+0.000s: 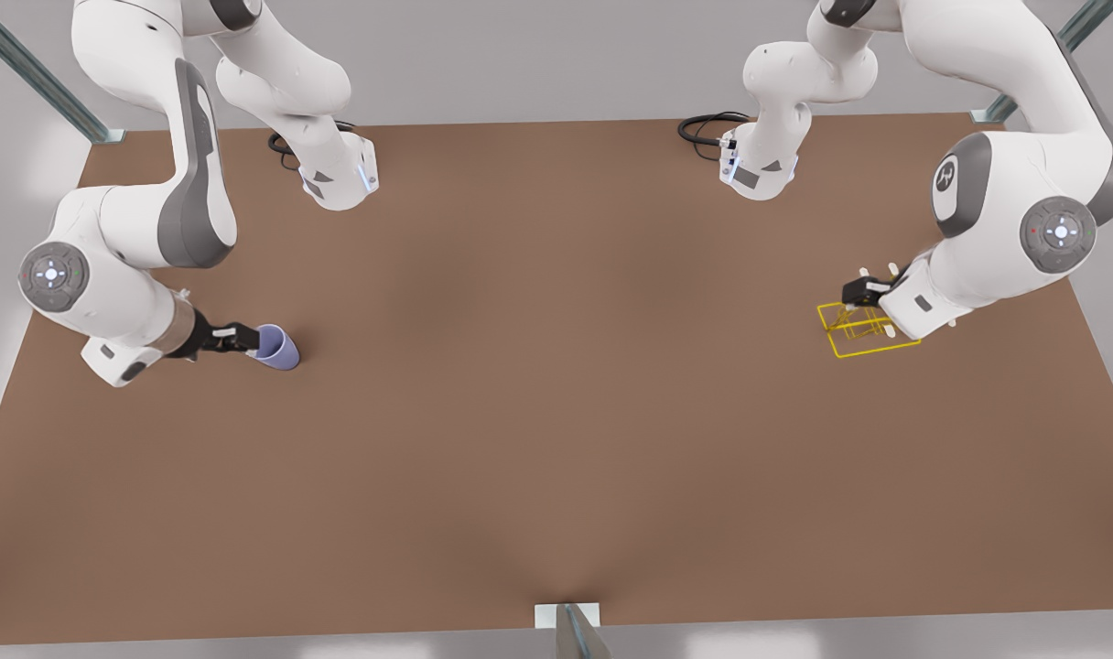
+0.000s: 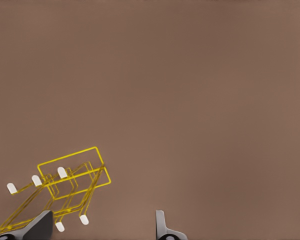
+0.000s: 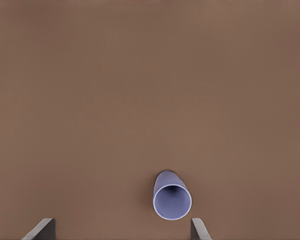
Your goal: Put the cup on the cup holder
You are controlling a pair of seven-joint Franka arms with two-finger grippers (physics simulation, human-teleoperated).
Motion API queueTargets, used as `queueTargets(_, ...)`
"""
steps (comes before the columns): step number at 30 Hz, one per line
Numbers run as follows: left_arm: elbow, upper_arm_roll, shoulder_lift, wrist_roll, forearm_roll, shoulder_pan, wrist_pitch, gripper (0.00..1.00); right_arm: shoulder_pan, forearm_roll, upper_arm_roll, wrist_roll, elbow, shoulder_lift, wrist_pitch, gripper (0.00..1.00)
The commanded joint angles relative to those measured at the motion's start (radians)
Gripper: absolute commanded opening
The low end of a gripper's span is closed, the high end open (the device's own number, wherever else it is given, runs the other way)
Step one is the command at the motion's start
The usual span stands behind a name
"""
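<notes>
On the desk (image 1: pixel 556 412), at the front view's left, the cup (image 1: pixel 277 347) sits just ahead of the right gripper (image 1: pixel 243 337), fingers open. Probably light, rigid, smooth: grasp across the tapered wall. The left gripper (image 1: pixel 857 295), fingers open, hovers at the cup holder (image 1: pixel 863 331).

In the front view, the right gripper (image 1: pixel 245 337) overlaps the cup (image 1: pixel 277 348) at its nine o'clock side, hiding that part of the rim. Whether the fingers touch the cup cannot be told. The left gripper (image 1: pixel 872 291) and its wrist cover the two o'clock portion of the cup holder (image 1: pixel 863 331), so the prongs there are hidden. Both arms run off the frame's top edge.

In the left wrist view, the gripper's fingers (image 2: pixel 40 227) are cut off by the frame edge, and one covers part of the holder's upper frame. In the right wrist view, only the tips of the fingers (image 3: pixel 42 230) enter the frame.
</notes>
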Motion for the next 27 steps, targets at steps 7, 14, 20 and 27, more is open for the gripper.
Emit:
queueTargets(7,-0.022,0.003,0.005,0.028,-0.007,0.0,0.016,1.0,0.0,0.003,-0.001,-0.012,-0.122,0.041,0.18,1.0)
queueTargets(14,-0.024,-0.002,0.005,0.019,-0.007,0.0,-0.015,1.0,-0.003,0.001,-0.001,-0.006,-0.49,-0.026,0.456,1.0)
queueTargets(20,-0.028,-0.002,0.006,0.019,-0.007,0.0,-0.015,1.0,-0.098,0.007,-0.001,-0.003,-0.498,0.066,0.503,1.0)
queueTargets(27,-0.028,-0.002,0.017,0.019,-0.007,0.0,-0.015,1.0,-0.101,0.007,-0.001,-0.003,-0.514,0.104,0.513,1.0)
